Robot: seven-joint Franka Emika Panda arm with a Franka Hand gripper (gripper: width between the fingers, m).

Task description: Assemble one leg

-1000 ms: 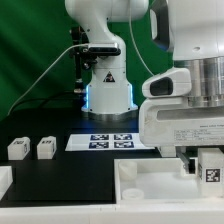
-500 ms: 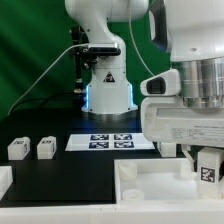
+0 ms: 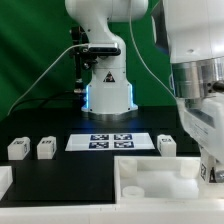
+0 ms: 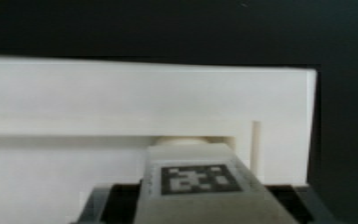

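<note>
- The step in hand looks like seating one leg (image 4: 197, 178) into the large white square part (image 4: 140, 105): in the wrist view the tagged block sits between the gripper's (image 4: 197, 200) dark fingers, clamped by them, just at a round corner hole of that part.
- In the exterior view the arm's bulk hangs low at the exterior view's right, over the near right corner of the square part (image 3: 150, 175); the held leg (image 3: 212, 170) shows only as a sliver at the frame edge.
- The wrist points steeply down.
- Next move, as I judge it: open the fingers and let go of the leg at the hole.
- Three spare legs rest on the table: two at the left (image 3: 17, 148) (image 3: 45, 148), one (image 3: 167, 143) beside the marker board (image 3: 110, 141).
</note>
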